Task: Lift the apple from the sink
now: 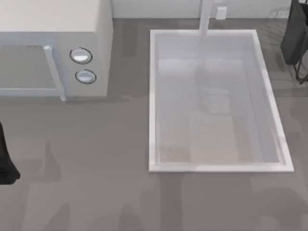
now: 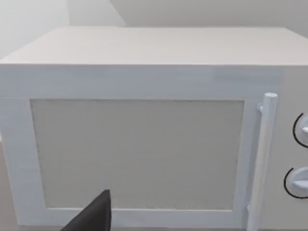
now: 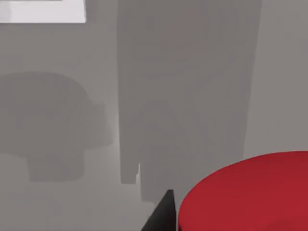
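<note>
Apple (image 3: 245,192): plain matte red, smoothly rounded.

- My right arm (image 1: 296,38) is out of the top view.
- In its wrist view, one dark fingertip (image 3: 161,216) pokes in.
- My left arm (image 1: 6,163) sits parked at the left edge.

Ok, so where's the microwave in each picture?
Top view: the microwave sits at the upper left, left of the sink.
Left wrist view: the microwave is right in front, with its door facing the camera.
Right wrist view: this one looks at the red apple instead.
Shared landmark: the handle with two knobs beside it, in the top and left wrist views.
</note>
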Tool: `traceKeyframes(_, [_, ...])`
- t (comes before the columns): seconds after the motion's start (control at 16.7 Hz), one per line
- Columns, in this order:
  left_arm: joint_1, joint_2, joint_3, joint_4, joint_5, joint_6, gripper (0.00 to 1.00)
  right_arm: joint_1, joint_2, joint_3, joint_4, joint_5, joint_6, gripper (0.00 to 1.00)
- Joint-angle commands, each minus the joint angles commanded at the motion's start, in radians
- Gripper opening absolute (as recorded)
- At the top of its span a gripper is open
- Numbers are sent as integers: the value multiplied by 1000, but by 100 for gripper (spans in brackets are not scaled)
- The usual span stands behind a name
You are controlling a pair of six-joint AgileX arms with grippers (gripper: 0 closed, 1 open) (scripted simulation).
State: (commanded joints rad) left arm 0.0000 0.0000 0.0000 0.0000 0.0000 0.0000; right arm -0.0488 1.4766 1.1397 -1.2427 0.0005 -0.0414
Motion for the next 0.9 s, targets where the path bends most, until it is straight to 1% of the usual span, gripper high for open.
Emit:
traceKeyframes(0.24, [0, 0, 0, 0, 0, 0, 100, 1, 36, -164, 225, 0, 2, 0])
traceKeyframes(0.36, [0, 0, 0, 0, 0, 0, 100, 1, 52, -232, 303, 0, 3, 0])
traceKeyframes(0.48, [0, 0, 0, 0, 0, 0, 100, 1, 62, -266, 338, -1, 3, 0])
traceKeyframes(0.72, [0, 0, 0, 0, 0, 0, 100, 1, 63, -268, 339, -1, 3, 0])
traceKeyframes(0.9, [0, 0, 0, 0, 0, 0, 100, 1, 63, -268, 339, -1, 3, 23])
